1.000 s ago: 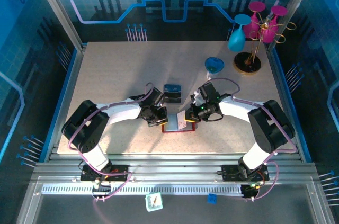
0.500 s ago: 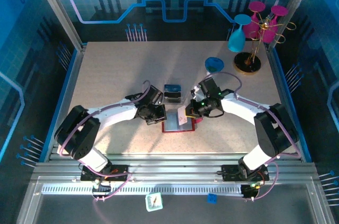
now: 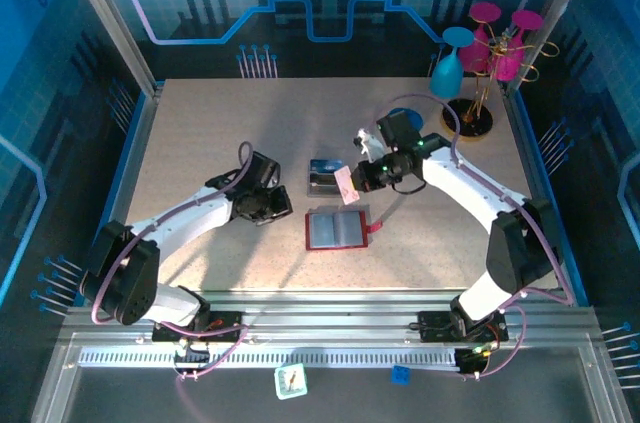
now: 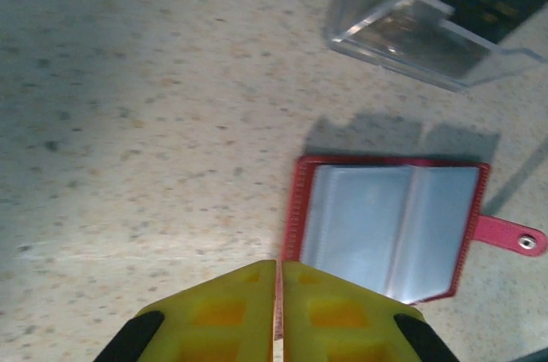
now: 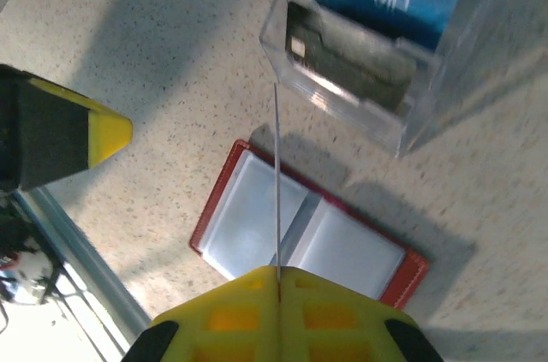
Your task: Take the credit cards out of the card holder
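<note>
Pinching one credit card [image 3: 345, 184] edge-on, right gripper [image 5: 278, 270] hovers near the open card holder [image 4: 390, 229]; left gripper [image 4: 278, 281] looks closed.

Overhead view looks down; 2 wrist views (close) share card holder [image 4: 390, 225].

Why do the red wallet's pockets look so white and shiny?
Left wrist view: light glares off the smooth pockets of the open red folding wallet, washing them pale. Right wrist view: the same pale sheen, and the clear plastic box throws a dark shadow beside it.
</note>
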